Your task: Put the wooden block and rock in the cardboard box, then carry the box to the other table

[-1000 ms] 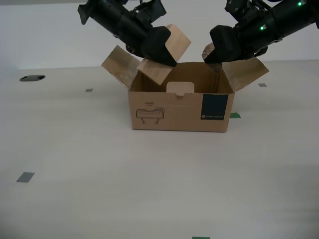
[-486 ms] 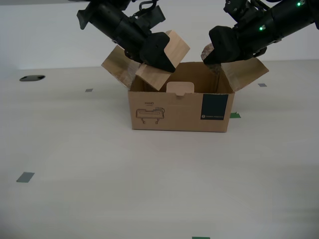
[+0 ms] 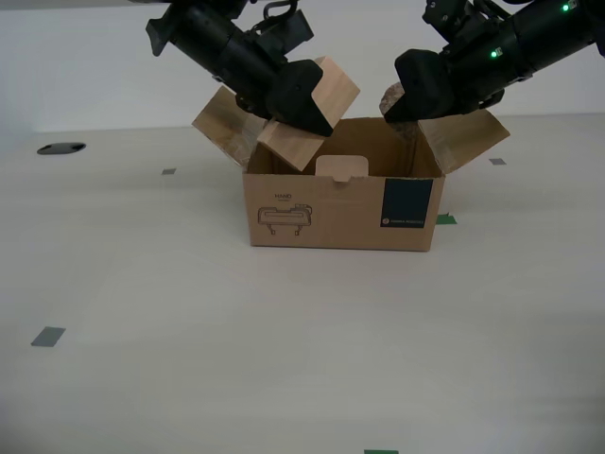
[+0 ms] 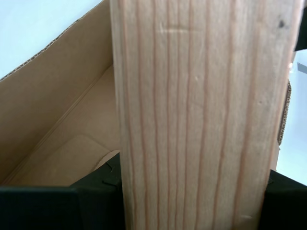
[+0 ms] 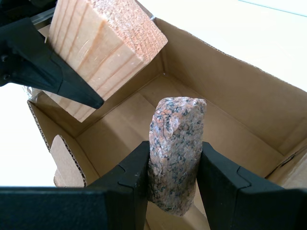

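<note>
The cardboard box point(image 3: 340, 208) stands open on the pale table, its side flaps splayed out. Over the box's end toward the exterior view's left, my second gripper point(image 3: 301, 106) is shut on the wooden block point(image 3: 331, 87), which hangs tilted with its low end at the rim. That block point(image 4: 201, 120) fills the second wrist view, with the box's inside point(image 4: 57, 96) behind it. Over the other end, my first gripper point(image 3: 405, 102) is shut on the rock point(image 3: 392, 96). The first wrist view shows the pinkish rock point(image 5: 175, 153) upright between black fingers point(image 5: 220, 191), above the empty box floor point(image 5: 230, 129), with the block point(image 5: 103, 38) beyond.
Grey tape squares point(image 3: 47, 336) point(image 3: 168, 171) mark the table. Green tape point(image 3: 445, 219) lies beside the box and more green tape point(image 3: 381, 452) at the near edge. A dark round hole point(image 3: 60, 148) sits far off at the exterior view's left.
Both grippers have kept hold of their loads. The block has shifted a little downward. The box has not moved.
</note>
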Available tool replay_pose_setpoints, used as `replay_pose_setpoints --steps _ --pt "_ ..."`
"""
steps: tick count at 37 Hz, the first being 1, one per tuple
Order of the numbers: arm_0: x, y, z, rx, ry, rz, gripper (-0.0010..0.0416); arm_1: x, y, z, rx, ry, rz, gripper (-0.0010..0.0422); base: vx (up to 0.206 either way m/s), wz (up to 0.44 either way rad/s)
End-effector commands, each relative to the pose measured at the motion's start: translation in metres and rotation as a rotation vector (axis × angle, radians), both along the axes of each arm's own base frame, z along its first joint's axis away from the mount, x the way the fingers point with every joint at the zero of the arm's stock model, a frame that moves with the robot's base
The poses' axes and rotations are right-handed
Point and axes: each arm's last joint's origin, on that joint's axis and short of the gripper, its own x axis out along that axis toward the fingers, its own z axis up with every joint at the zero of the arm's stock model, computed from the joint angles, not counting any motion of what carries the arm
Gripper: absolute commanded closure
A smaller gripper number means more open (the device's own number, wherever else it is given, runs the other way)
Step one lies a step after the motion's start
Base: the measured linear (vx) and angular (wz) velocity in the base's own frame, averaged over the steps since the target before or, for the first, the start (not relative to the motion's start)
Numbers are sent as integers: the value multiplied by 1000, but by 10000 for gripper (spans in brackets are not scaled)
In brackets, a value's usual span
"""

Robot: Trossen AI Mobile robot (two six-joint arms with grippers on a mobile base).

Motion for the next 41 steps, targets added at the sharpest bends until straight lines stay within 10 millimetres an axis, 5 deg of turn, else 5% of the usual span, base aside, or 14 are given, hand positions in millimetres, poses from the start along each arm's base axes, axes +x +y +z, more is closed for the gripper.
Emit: replay_pose_setpoints --steps 1,20,41 --pt "0 0 1 2 -6 3 351 0 -1 1 -10 7 10 312 0 0" --pt "0 2 1 2 -5 9 350 0 -1 1 -15 16 19 195 0 0" --pt "-1 2 0 -2 4 9 347 0 -2 1 -18 27 27 183 0 0"
